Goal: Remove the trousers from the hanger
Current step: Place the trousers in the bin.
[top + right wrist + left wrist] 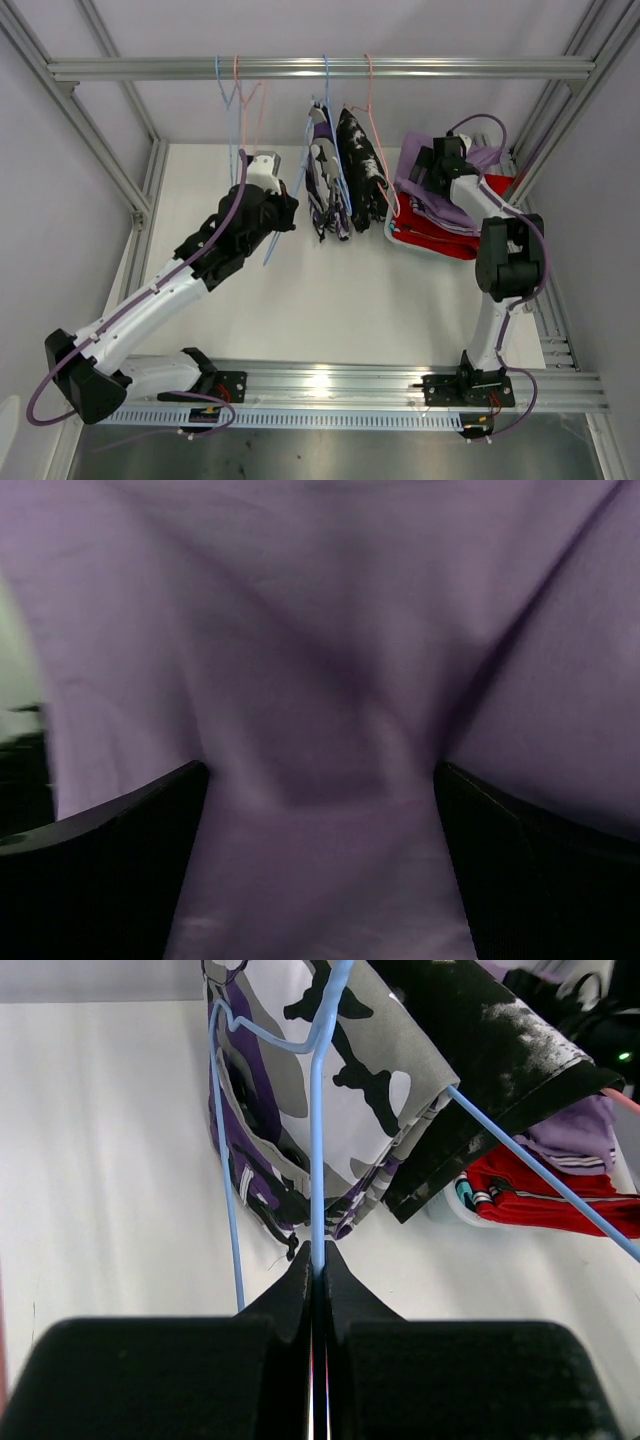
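Observation:
The purple-white-black print trousers (pixel 326 190) (pixel 330 1070) hang on a blue hanger (pixel 317 1160) from the rail. My left gripper (pixel 285 212) (pixel 317 1252) is shut on that hanger's lower wire. Black trousers with white blotches (pixel 362 170) (pixel 500 1050) hang beside them on a pink hanger (pixel 372 100). Lilac trousers (pixel 440 205) (pixel 320 630) lie on red trousers (pixel 440 238) (pixel 540 1195) in a pile at the right. A teal edge (pixel 465 1192) peeks out under them. My right gripper (pixel 434 165) (pixel 320 780) stands open, pressed into the lilac cloth, which fills the space between its fingers (pixel 120 860).
Two bare hangers, blue (pixel 222 85) and pink (pixel 243 100), hang on the aluminium rail (pixel 150 68) at the left. Frame posts (pixel 100 150) stand at both sides. The white table (pixel 330 300) stretches in front of the hanging clothes.

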